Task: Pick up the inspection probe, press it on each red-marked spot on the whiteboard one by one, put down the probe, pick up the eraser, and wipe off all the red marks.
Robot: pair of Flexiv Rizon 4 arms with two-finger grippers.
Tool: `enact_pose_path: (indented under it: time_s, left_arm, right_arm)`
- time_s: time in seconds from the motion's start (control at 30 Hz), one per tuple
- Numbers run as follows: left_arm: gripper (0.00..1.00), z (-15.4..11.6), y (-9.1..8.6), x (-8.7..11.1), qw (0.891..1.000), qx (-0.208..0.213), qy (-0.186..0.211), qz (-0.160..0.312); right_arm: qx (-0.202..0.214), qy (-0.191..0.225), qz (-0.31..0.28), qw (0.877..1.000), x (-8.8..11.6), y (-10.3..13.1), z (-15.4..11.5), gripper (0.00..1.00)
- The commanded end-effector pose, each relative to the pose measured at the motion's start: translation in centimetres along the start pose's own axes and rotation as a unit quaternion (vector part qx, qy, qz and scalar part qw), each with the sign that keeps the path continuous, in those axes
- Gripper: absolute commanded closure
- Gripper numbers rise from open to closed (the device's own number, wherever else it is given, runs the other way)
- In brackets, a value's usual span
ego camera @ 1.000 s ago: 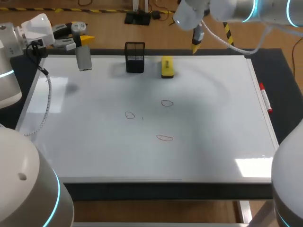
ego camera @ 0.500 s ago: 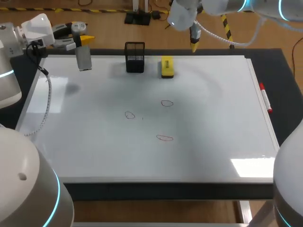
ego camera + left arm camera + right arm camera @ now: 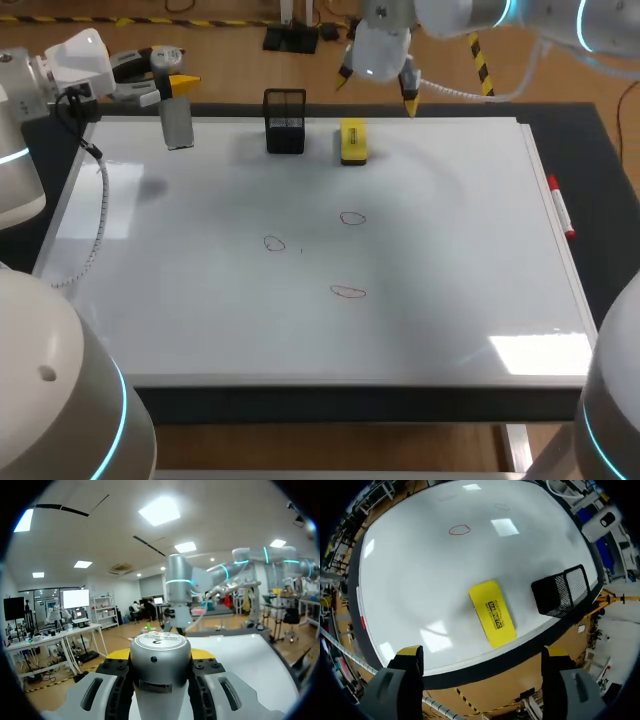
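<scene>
Head view. The left gripper [image 3: 176,88] is at the far left corner of the whiteboard [image 3: 200,320] and is clamped on the inspection probe [image 3: 177,122], a grey cylinder held upright. The probe's lower end is clear of the board. A black mesh basket [image 3: 285,121] stands near the far edge, with the yellow eraser [image 3: 353,141] lying flat just beside it, apart from it. Three red marks [image 3: 352,218] sit near the middle of the board, well apart from one another. A red marker [image 3: 560,208] lies along the board's right edge. The right gripper [image 3: 377,88] hangs above the far edge, just beyond the eraser, with its fingers spread wide and nothing in them.

Left wrist view. The left gripper [image 3: 160,654] grips the inspection probe [image 3: 160,680] from both sides - the silver cylinder fills the gap between the pads, end cap facing outward. The whiteboard [image 3: 250,665] extends ahead of it.

Right wrist view. The right gripper [image 3: 482,652] is fully released; both yellow tips stand far apart. The eraser [image 3: 492,612] lies on the whiteboard [image 3: 410,570] ahead of the gap between the fingers, untouched. The mesh basket [image 3: 560,591] stands beside the eraser. One of the red marks [image 3: 459,529] - a small oval outline - shows farther ahead.
</scene>
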State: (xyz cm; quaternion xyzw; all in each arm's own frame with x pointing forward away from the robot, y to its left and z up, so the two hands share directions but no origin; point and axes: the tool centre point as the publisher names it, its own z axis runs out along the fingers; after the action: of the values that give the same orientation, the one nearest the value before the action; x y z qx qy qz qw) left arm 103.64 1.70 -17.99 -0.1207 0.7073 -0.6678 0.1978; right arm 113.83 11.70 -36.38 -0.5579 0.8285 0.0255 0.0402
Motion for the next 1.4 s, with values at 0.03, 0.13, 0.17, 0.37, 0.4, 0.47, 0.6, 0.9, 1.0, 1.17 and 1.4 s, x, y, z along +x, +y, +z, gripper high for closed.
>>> enact_pose_path:
  time_s: [0.03,0.13,0.17,0.37,0.4,0.47,0.6,0.9,1.0,1.17,1.4]
  left_arm:
    - [1.00,0.0,-0.1,0.0,1.000,0.001,-0.001,0.001]
    - [1.00,0.0,-0.1,0.0,1.000,0.001,-0.001,0.001]
    - [1.00,0.0,-0.1,0.0,1.000,0.001,-0.001,0.001]
    - [1.00,0.0,-0.1,0.0,1.000,0.001,-0.001,0.001]
    - [1.00,0.0,-0.1,0.0,1.000,0.001,-0.001,0.001]
    - [1.00,0.0,-0.1,0.0,1.000,0.001,-0.001,0.001]
    - [1.00,0.0,-0.1,0.0,1.000,0.001,-0.001,0.001]
    - [1.00,0.0,-0.1,0.0,1.000,0.001,-0.001,0.001]
    - [1.00,0.0,-0.1,0.0,1.000,0.001,-0.001,0.001]
    - [1.00,0.0,-0.1,0.0,1.000,0.001,-0.001,0.001]
    - [1.00,0.0,-0.1,0.0,1.000,0.001,-0.001,0.001]
  right_arm:
    - [0.003,0.007,-0.044,0.999,-0.1,0.6,1.3,0.00]
    - [0.002,0.011,-0.083,0.996,-0.1,1.2,1.9,0.00]
    - [0.000,0.011,-0.091,0.996,-0.2,1.3,2.0,0.00]
    - [-0.001,0.021,-0.141,0.990,-0.5,2.1,3.1,0.00]
    - [-0.002,0.022,-0.140,0.990,-0.6,2.2,3.2,0.00]
    - [-0.003,0.031,-0.146,0.989,-0.8,2.2,3.6,0.00]
    - [-0.007,0.030,-0.151,0.988,-1.1,2.3,4.1,0.00]
    - [-0.008,0.032,-0.184,0.982,-2.2,3.1,5.0,0.00]
    - [-0.010,0.034,-0.186,0.982,-2.3,3.1,5.2,0.00]
    - [-0.012,0.035,-0.189,0.981,-2.2,3.3,5.5,0.00]
    - [-0.018,0.036,-0.185,0.982,-2.1,3.5,5.8,0.01]
